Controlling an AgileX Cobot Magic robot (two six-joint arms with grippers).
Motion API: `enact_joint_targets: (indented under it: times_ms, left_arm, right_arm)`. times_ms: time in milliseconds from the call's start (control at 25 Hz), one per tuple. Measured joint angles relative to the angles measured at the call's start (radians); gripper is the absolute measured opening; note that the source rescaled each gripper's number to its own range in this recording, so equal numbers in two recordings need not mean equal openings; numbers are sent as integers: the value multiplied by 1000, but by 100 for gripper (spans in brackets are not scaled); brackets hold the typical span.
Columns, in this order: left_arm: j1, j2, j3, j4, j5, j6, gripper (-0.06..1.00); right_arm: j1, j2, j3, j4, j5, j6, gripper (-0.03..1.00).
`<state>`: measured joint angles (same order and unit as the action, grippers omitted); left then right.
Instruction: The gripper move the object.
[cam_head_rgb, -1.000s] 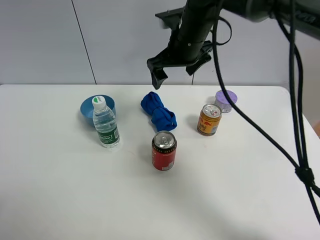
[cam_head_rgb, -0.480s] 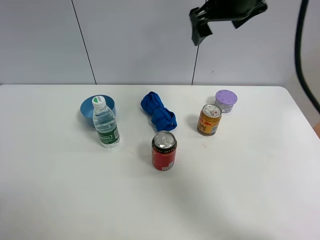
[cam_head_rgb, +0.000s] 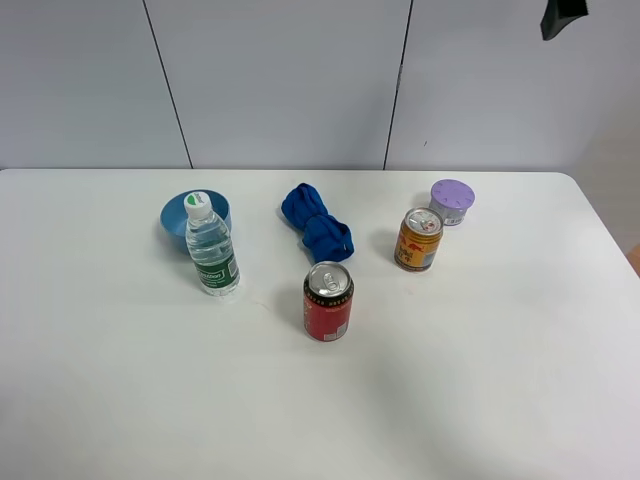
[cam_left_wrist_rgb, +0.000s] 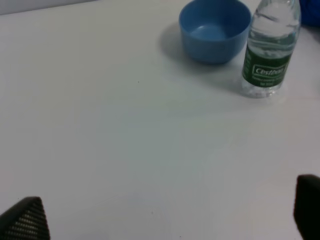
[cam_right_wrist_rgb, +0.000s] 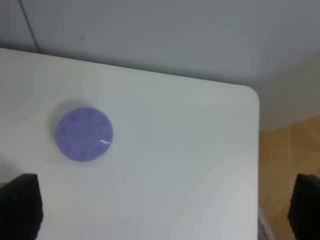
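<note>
On the white table (cam_head_rgb: 480, 380) lie a crumpled blue cloth (cam_head_rgb: 316, 225), a red can (cam_head_rgb: 328, 300), a yellow can (cam_head_rgb: 418, 240), a purple round container (cam_head_rgb: 452, 201), a water bottle (cam_head_rgb: 212, 250) and a blue bowl (cam_head_rgb: 178, 216). My right gripper (cam_right_wrist_rgb: 162, 210) is open and empty, high above the table's far right corner, with the purple container (cam_right_wrist_rgb: 84, 133) below it. Only a dark piece of the right arm (cam_head_rgb: 562, 15) shows at the top of the exterior view. My left gripper (cam_left_wrist_rgb: 165, 215) is open and empty over bare table, apart from the bowl (cam_left_wrist_rgb: 215, 30) and bottle (cam_left_wrist_rgb: 270, 50).
The table's rounded far right corner (cam_right_wrist_rgb: 250, 100) borders a wooden floor (cam_right_wrist_rgb: 290, 165). A grey panelled wall (cam_head_rgb: 280, 80) stands behind the table.
My right arm has risen from above the blue cloth and swung to the right, almost out of the exterior view. The objects on the table have not moved.
</note>
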<state>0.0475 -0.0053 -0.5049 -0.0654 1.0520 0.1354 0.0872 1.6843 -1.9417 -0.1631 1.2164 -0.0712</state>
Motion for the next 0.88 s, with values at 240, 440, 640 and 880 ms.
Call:
enact_joint_targets:
  times_ms: [240, 440, 640, 880]
  left_arm:
    - [0, 0, 0, 0, 0, 0, 100]
    - [0, 0, 0, 0, 0, 0, 100]
    - [0, 0, 0, 0, 0, 0, 100]
    - [0, 0, 0, 0, 0, 0, 100]
  right_arm:
    - [-106, -70, 77, -1, 0, 0, 100]
    - [-141, -185, 198, -50, 2, 0, 100]
    - [-141, -341, 320, -124, 2, 35, 100]
    - [-141, -568, 498, -120, 1, 53, 100]
